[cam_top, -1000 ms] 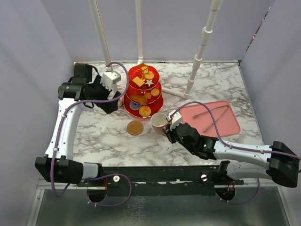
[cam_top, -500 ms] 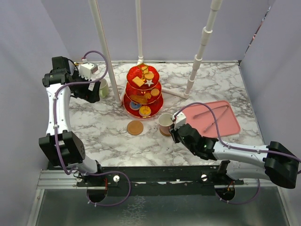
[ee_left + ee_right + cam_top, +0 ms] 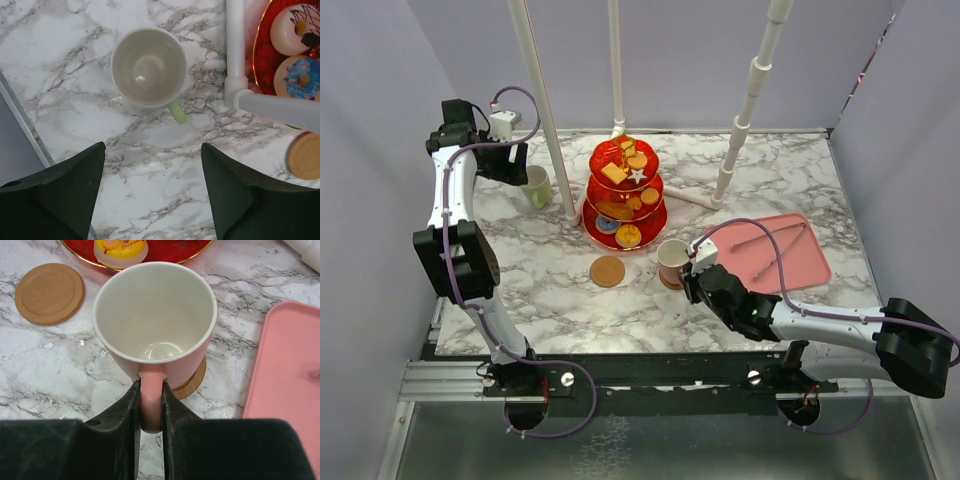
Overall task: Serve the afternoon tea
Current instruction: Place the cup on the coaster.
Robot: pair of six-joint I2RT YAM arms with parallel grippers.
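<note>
The red three-tier stand (image 3: 625,195) with cookies and pastries stands mid-table. Left of it, beyond a white pole, is the pale green mug (image 3: 537,186), empty and upright (image 3: 148,67), its handle (image 3: 177,112) pointing toward my left gripper (image 3: 152,145). That gripper (image 3: 512,162) hovers over the table beside the mug, open, with nothing between its fingers. My right gripper (image 3: 150,387) is shut on the handle of the pink mug (image 3: 155,315), which is upright over a brown coaster (image 3: 192,382). A second coaster (image 3: 607,271) lies bare in front of the stand.
A pink tray (image 3: 770,250) with thin tongs lies to the right of the pink mug. White poles (image 3: 542,110) rise around the stand, one (image 3: 235,50) close beside the green mug. The table's left edge (image 3: 25,130) runs near my left fingers.
My left arm swung from beside the stand to the back left, above the green mug. The right gripper lowered the pink mug a little toward the coaster.
</note>
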